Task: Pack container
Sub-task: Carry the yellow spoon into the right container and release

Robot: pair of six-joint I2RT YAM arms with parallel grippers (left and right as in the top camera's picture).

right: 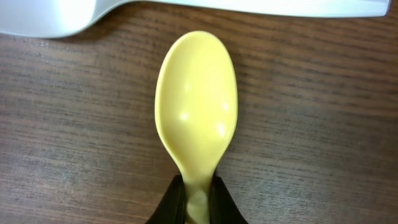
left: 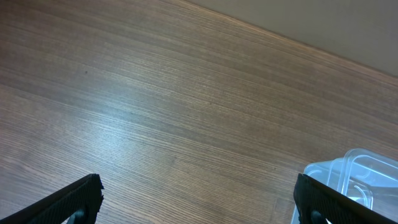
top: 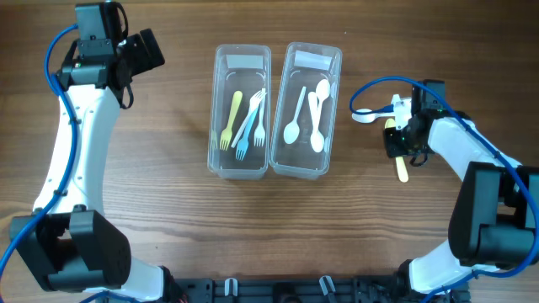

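Observation:
Two clear containers stand side by side mid-table. The left container (top: 217,109) holds a yellow fork, a blue fork and two white forks. The right container (top: 333,109) holds white spoons. My right gripper (top: 399,141) is shut on the neck of a yellow spoon (right: 196,106), low over the table to the right of the containers; its handle (top: 402,169) sticks out toward the front. A white spoon (top: 364,117) lies just beyond it on the table and shows along the top of the right wrist view (right: 56,15). My left gripper (left: 199,199) is open and empty at the far left.
The corner of the left container (left: 354,171) shows at the lower right of the left wrist view. Bare wooden table surrounds both containers. Blue cables run along both arms.

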